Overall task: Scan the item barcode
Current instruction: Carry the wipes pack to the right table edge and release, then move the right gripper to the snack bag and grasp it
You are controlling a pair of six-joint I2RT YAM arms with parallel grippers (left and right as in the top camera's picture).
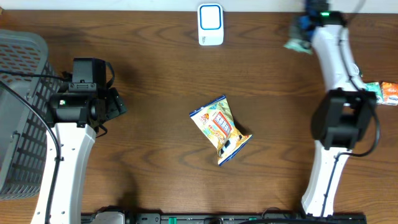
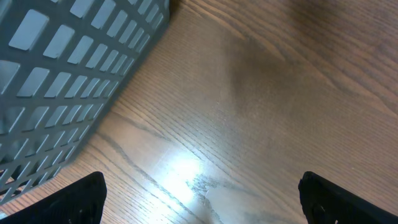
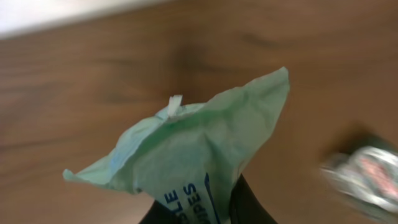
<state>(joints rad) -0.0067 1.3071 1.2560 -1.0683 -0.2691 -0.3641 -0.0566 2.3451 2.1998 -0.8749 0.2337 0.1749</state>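
Pale green packet (image 3: 199,155) is filling the right wrist view, the right gripper (image 3: 205,211) pinching its lower edge. It is hanging over the table's (image 1: 155,62) far right corner, right of the white scanner (image 1: 210,25). Left gripper (image 2: 202,198) is hovering wide open beside the grey basket (image 2: 62,74). Yellow snack bag (image 1: 221,127) is lying mid-table.

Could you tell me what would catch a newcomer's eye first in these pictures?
The colourful snack bag lying alone mid-table stands out first, with the white scanner at the far edge. Then the pale green packet pinched in the right gripper at the far right, and the grey basket on the left.
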